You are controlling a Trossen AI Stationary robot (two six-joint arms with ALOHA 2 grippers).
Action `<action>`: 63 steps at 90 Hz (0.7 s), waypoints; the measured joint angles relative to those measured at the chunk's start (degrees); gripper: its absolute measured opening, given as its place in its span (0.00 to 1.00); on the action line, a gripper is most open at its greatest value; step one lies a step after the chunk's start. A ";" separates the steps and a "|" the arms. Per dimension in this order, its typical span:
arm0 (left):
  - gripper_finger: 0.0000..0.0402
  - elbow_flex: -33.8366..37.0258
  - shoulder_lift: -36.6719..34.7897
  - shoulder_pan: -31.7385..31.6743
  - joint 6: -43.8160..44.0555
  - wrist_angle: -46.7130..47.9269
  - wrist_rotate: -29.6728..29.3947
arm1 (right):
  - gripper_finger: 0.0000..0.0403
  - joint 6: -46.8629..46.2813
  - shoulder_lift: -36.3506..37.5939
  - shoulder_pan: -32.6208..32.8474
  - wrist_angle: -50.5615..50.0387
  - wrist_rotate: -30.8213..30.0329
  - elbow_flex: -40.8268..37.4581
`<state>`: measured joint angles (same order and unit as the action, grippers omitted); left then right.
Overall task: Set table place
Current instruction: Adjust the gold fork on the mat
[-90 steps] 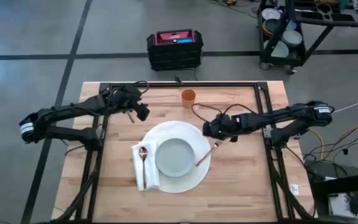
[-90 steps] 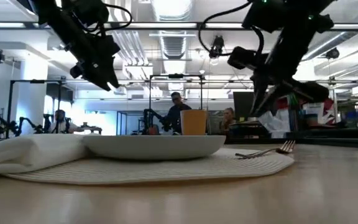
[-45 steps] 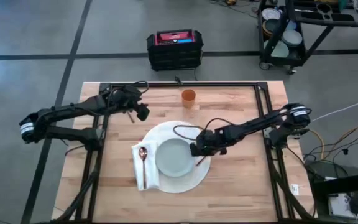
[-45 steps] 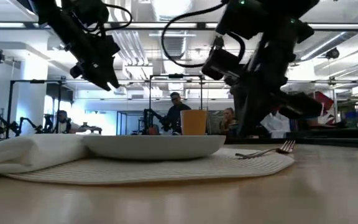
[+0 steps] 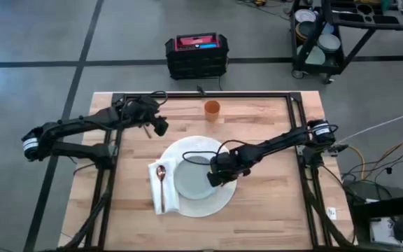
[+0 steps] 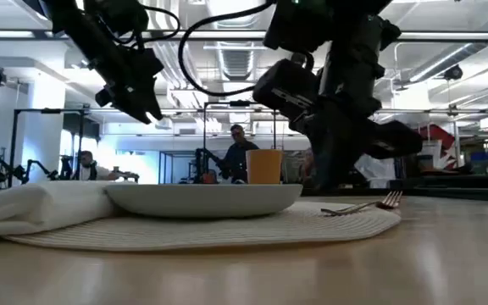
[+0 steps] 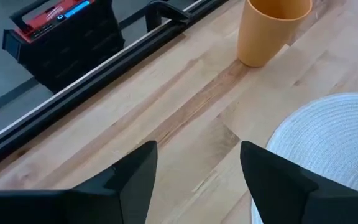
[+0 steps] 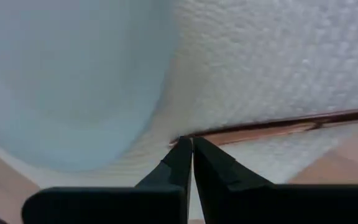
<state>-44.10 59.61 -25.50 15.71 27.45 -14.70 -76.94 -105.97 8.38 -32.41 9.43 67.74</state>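
Copper-coloured slim metal fork lies slantwise on the round white woven mat; right gripper, closed empty, has moved over it.

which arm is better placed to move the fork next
Right. The right gripper is just above the mat at the fork, fingers together beside its handle. The left gripper hangs far off, near the cup.
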 joint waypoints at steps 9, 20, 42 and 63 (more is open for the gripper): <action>0.54 0.00 0.00 0.00 0.02 0.03 0.00 | 0.00 -0.40 0.00 0.00 -0.07 -0.27 -0.42; 0.54 0.00 0.00 0.00 0.02 0.03 0.00 | 0.00 -0.42 0.00 0.00 0.07 -0.42 -0.43; 0.54 0.00 0.00 0.00 0.02 0.04 0.00 | 0.00 -1.05 0.00 -0.13 0.05 -1.93 -0.48; 0.54 0.00 0.00 0.00 0.02 0.04 0.01 | 0.00 -1.01 -0.25 -0.15 0.07 -1.99 -0.50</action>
<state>-44.10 59.61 -25.50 15.73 27.49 -14.69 -77.95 -106.22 8.23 -32.34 7.44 67.24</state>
